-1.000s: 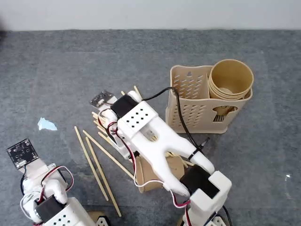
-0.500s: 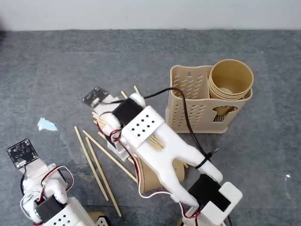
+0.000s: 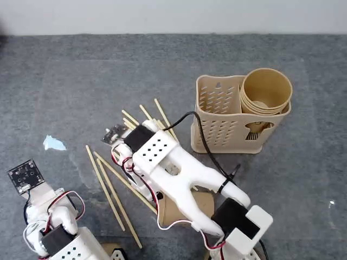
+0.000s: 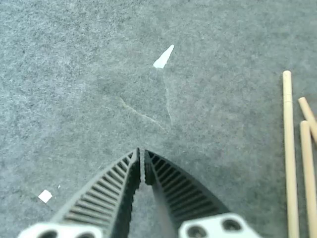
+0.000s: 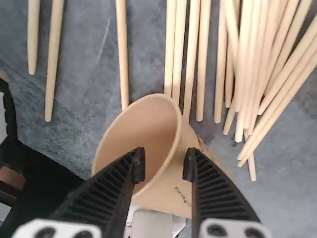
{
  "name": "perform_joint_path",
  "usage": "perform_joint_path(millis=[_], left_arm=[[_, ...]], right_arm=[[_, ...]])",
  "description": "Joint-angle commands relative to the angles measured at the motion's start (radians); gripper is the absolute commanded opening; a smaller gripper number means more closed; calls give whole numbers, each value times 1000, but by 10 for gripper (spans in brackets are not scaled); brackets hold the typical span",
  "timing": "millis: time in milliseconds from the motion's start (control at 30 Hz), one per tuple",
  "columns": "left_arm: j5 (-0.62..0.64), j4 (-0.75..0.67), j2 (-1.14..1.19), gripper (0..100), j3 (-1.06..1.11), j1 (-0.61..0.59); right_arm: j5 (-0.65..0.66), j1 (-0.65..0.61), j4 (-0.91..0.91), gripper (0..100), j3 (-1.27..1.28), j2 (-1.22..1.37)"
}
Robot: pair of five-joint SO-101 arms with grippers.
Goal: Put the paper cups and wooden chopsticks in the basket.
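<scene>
— Just short of the basket (image 3: pixel 227 127), on the side nearer the arms, lies the loose paper cup (image 5: pixel 143 134), tipped over among the chopsticks (image 5: pixel 198 54).

— Which arm has it?

— The right one. The right gripper (image 5: pixel 162 161) sits at the cup's rim, jaws a narrow gap apart. One finger is over the open mouth, the other outside the wall. By my eye it isn't clamped.

— How does the cup lie?

— On its side, mouth toward the sticks, its length running back under the gripper. I'd judge a squeeze there pinches the rim. Then it must rise and cross to the basket, where the stacked cups (image 3: pixel 265 89) already stand in one end compartment.

— And the left?

— The left gripper (image 4: pixel 142 166) is well away from the basket, fingertips pressed together on nothing, over the grey mat (image 4: pixel 74 74). The right is far nearer.
</scene>
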Motion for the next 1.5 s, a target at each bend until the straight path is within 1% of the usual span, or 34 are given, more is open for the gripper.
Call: perform_joint_path(millis=[0, 100, 233, 400, 533, 700, 833, 1000, 1167, 1367, 1467], left_arm=[[-11, -21, -11, 13, -7, 5], [-11, -21, -11, 13, -7, 5], [-11, -21, -11, 13, -7, 5], [-11, -21, -11, 13, -7, 5], [-11, -21, -11, 13, -7, 5], [-11, -21, -11, 13, -7, 5], [-11, -21, -11, 13, -7, 5], [-11, -21, -11, 13, -7, 5], [-11, -21, -11, 13, -7, 5], [-11, -21, -11, 13, -7, 5], [-11, -21, -11, 13, -7, 5]], right_arm=[[3, 48, 42, 147, -2, 2], [8, 82, 41, 119, -6, 4], [8, 96, 38, 9, -6, -1], [9, 97, 42, 7, -14, -2], [11, 101, 44, 7, -66, -24], [57, 101, 44, 7, -100, -145], [84, 130, 44, 7, -124, -277], [129, 257, 42, 7, -216, -423], [150, 386, 38, 7, -376, -530], [147, 492, 22, 7, -572, -587], [149, 576, -22, 7, -626, -591]])
